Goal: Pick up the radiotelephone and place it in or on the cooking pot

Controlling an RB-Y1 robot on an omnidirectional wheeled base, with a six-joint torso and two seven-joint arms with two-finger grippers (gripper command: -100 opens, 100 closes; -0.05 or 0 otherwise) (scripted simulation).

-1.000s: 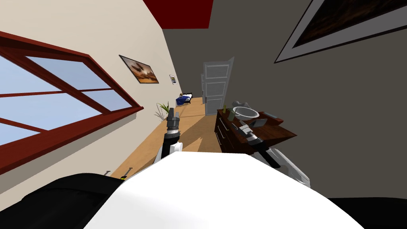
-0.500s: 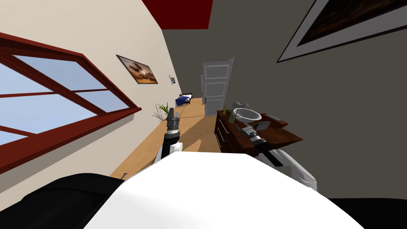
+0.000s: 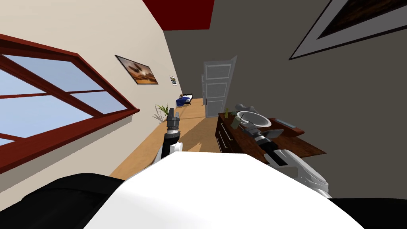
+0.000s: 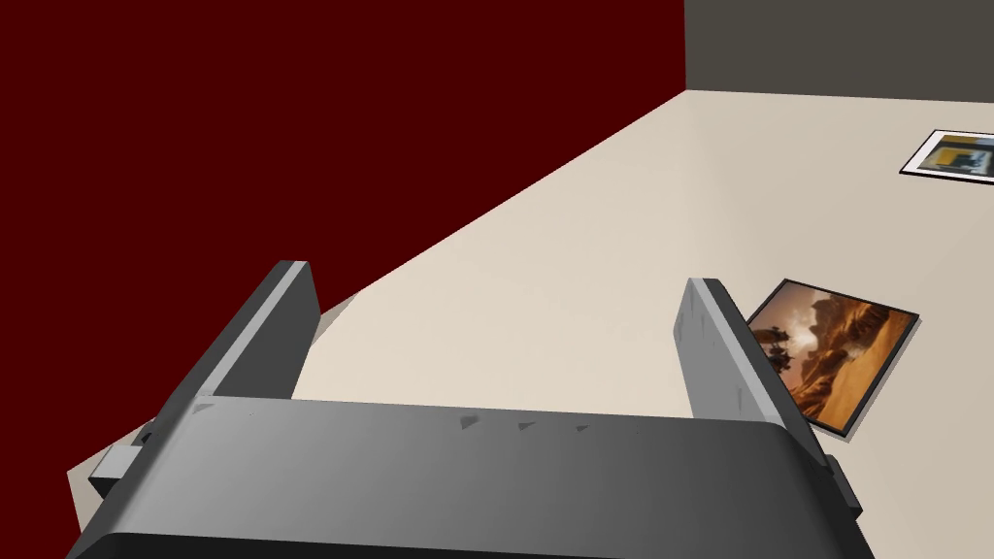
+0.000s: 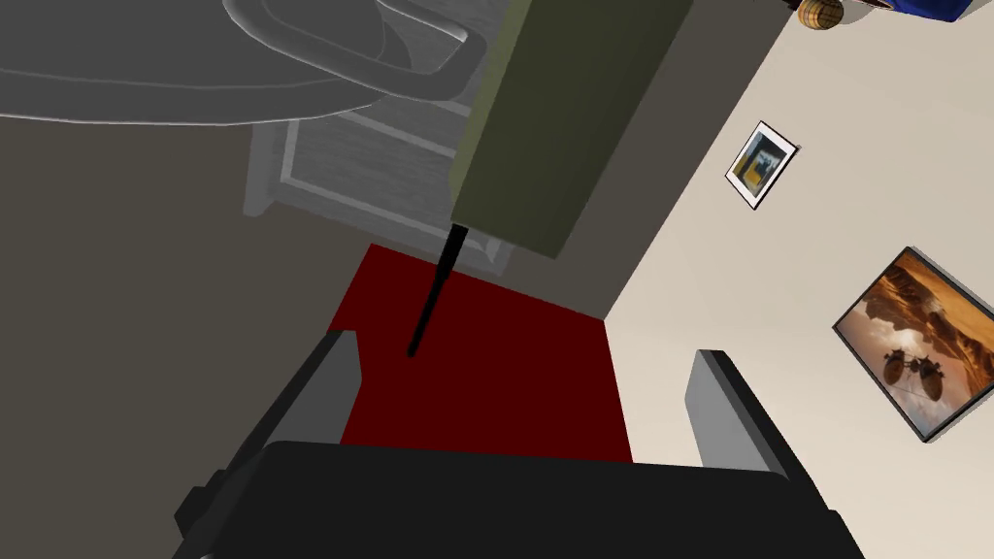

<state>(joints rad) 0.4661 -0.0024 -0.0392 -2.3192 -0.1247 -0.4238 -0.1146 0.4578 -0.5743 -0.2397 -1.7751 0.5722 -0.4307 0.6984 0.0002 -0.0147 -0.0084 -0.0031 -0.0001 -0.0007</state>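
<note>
Here in the head view, the radiotelephone [image 3: 236, 123], a small olive box, stands near the front edge of the dark wooden tabletop [image 3: 296, 145], toward its far corner. The pale cooking pot [image 3: 264, 119] sits just beside it, nearer the wall edge. The right gripper [image 3: 245, 126] reaches in over the tabletop, close to the box. The left gripper [image 3: 173, 115] hangs above the wooden floor [image 3: 188, 137], well apart from the tabletop. The room is long: a cream wall with a red-framed window [image 3: 59, 99] on one side, a grey wall behind the tabletop and a white door [image 3: 216, 87] at the far end.

In the left wrist view, the left fingers [image 4: 291, 301] stand wide apart and hold nothing.

In the right wrist view, the right fingers [image 5: 723, 398] are spread with nothing between them. The radiotelephone [image 5: 563, 116] lies just ahead, its thin black antenna [image 5: 432, 291] pointing back toward the gap, with the pot's grey body [image 5: 194, 58] close beside.

The box looks rigid and light, and probably smooth enough to slip. Its flat sides seem the place to grip; the antenna looks too slender, and a nudge could topple the box.
</note>
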